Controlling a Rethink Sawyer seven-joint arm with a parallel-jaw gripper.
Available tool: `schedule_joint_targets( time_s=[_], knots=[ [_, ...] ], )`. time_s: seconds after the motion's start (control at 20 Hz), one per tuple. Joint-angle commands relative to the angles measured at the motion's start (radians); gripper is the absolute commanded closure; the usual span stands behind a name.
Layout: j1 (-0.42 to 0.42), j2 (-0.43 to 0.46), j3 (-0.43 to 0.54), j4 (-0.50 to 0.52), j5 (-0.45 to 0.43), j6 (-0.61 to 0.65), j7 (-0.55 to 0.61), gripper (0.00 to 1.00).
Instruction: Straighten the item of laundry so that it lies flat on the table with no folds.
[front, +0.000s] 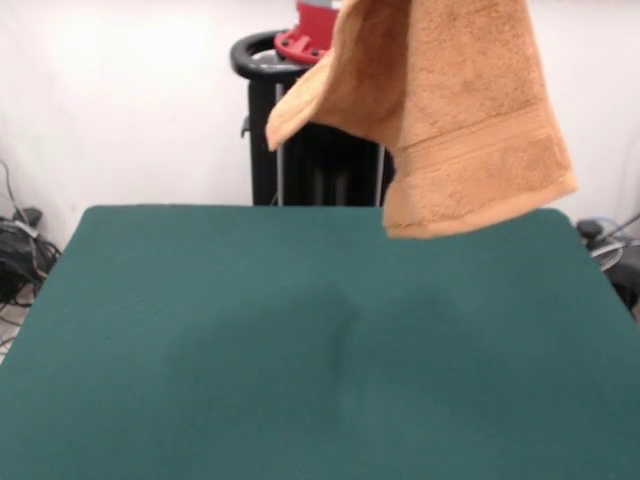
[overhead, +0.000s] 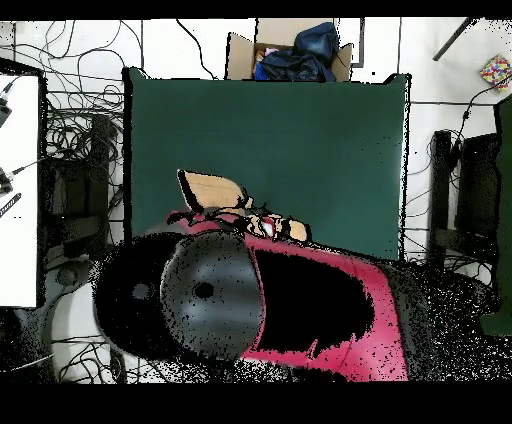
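White wall behind, black pedestal with cabling to either side; dark green felt-covered rectangular surface (front: 300, 340), bare in the front view. Item: small light-orange terry-cloth towel (front: 450, 110) with woven border band, hanging in the air well above the surface's far edge, draped in folds, its long axis running downward, lowest corner clear of the felt. Upper part passes out of the front view at the top, so the hold itself is hidden; the pincer itself cannot be made out in either view, though it is evidently closed on the towel, which hangs from it. Overhead view: red and black robot arm (overhead: 300, 300) reaching over the base-side edge, a tan patch of towel (overhead: 212, 190) beside it. Governing relation: towel directly beneath its support, surface below and mostly forward of it; laying flat, by judgement, calls for lowering while drawing toward the middle.
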Motion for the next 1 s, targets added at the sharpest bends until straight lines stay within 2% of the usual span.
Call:
schedule_joint_targets(
  time_s=[0.05,0.6,1.0],
  knots=[
    [0.034,-0.069,-0.06,0.215,-0.013,0.012,0.106,1.0],
    [0.176,-0.116,-0.094,0.331,-0.003,-0.067,0.284,1.0],
    [0.218,-0.095,-0.119,0.398,0.008,-0.148,0.318,1.0]
  ],
)
